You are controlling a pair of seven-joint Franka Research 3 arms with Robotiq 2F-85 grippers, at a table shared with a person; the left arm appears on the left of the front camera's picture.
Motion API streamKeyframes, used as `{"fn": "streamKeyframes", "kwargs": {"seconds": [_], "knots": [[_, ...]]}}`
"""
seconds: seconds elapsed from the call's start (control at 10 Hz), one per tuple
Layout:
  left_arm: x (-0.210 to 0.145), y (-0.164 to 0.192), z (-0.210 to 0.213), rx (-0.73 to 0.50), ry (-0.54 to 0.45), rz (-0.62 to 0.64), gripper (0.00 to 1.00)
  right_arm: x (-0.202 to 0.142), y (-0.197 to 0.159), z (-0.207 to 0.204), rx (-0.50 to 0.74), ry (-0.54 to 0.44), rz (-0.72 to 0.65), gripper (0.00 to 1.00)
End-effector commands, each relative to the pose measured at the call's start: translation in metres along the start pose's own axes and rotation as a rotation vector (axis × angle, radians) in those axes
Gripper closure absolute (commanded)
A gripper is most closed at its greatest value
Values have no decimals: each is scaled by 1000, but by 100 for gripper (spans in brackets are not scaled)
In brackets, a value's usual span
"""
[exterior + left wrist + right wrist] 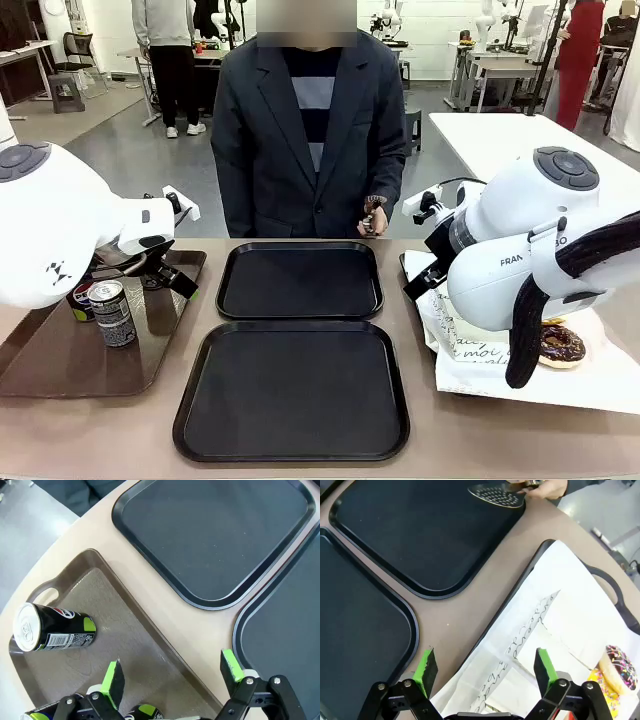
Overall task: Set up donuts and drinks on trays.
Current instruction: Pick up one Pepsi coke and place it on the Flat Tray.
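Left gripper: spread, empty, above the brown tray at the tabletop's left edge.
Right gripper: spread, empty, over the white paper at the right edge.
Cans: upright on the brown tray; probably rigid, slick; grasp mid-body.
Donuts: on the paper; probably soft, glaze fragile; pinch sides lightly.
Black trays: mid-tabletop, bare.

Beige surface; glossy brown tray at its left; white printed paper at its right; perforated spatula; person in dark jacket behind.
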State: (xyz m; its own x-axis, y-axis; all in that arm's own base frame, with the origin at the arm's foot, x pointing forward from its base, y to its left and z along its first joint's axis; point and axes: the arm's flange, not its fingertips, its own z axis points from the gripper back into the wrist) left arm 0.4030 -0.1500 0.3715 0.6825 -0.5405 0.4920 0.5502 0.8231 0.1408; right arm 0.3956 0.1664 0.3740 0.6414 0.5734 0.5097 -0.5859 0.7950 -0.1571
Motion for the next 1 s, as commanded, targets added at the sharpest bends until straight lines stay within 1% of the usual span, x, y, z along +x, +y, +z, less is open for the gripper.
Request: {"fn": "streamKeyframes", "kwargs": {"seconds": [0.0, 0.9], "knots": [[0, 0, 0, 0, -1, 0, 0, 0, 0, 0, 0, 0, 0, 0], [0, 0, 0, 0, -1, 0, 0, 0, 0, 0, 0, 0, 0, 0]]}}
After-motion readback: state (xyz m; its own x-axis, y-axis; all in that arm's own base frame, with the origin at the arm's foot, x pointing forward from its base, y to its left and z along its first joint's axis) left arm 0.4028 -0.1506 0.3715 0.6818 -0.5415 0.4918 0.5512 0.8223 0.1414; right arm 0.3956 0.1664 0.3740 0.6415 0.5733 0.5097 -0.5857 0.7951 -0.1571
